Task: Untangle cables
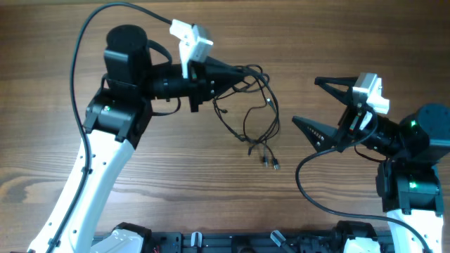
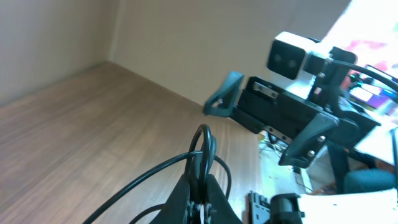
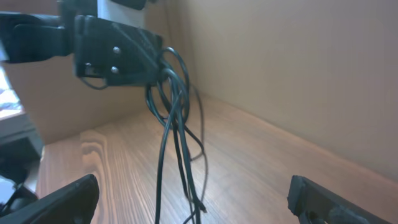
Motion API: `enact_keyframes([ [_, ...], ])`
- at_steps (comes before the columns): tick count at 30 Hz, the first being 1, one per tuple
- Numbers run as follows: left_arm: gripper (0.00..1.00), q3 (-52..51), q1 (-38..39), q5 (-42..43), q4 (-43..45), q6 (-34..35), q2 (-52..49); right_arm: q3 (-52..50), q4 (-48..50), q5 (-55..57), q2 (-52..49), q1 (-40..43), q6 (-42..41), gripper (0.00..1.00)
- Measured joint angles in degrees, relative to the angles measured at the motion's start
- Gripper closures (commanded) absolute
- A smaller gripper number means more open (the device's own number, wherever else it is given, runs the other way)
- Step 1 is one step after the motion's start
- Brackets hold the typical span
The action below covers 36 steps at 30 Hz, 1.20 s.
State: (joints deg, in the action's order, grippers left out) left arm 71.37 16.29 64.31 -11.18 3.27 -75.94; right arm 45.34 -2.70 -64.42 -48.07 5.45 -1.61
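Left hand [image 1: 235, 75] pinches thin, looping black cables [image 1: 252, 72]; right hand [image 1: 305, 101] gapes wide above woodgrain table [image 1: 211, 183].

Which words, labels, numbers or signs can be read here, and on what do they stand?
No readable text.
Left arm's white camera: no print visible.
Right arm's white camera: no print visible.
Colourful background items: too blurred to read.
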Motion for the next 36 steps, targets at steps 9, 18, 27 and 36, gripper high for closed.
enact_keyframes([
  [9, 0.96, 0.00, 13.25, 1.18, 2.40, -7.74, 0.11, 0.00, 3.30, -7.19, 0.04, 0.00, 0.04, 0.14],
  [18, 0.94, 0.00, 17.66, 1.16, 2.45, -8.61, 0.11, 0.00, 3.43, -10.58, 0.04, 0.00, 0.02, 0.53],
  [27, 0.00, 0.00, 18.08, -0.13, 2.67, -9.01, 0.11, 0.00, 3.39, -10.69, 0.15, 0.00, -0.04, 0.96],
  [36, 0.00, 0.00, 13.73, -10.75, 2.60, 15.96, 0.13, 0.00, 3.34, 6.97, 0.15, 0.00, -14.29, 0.96],
])
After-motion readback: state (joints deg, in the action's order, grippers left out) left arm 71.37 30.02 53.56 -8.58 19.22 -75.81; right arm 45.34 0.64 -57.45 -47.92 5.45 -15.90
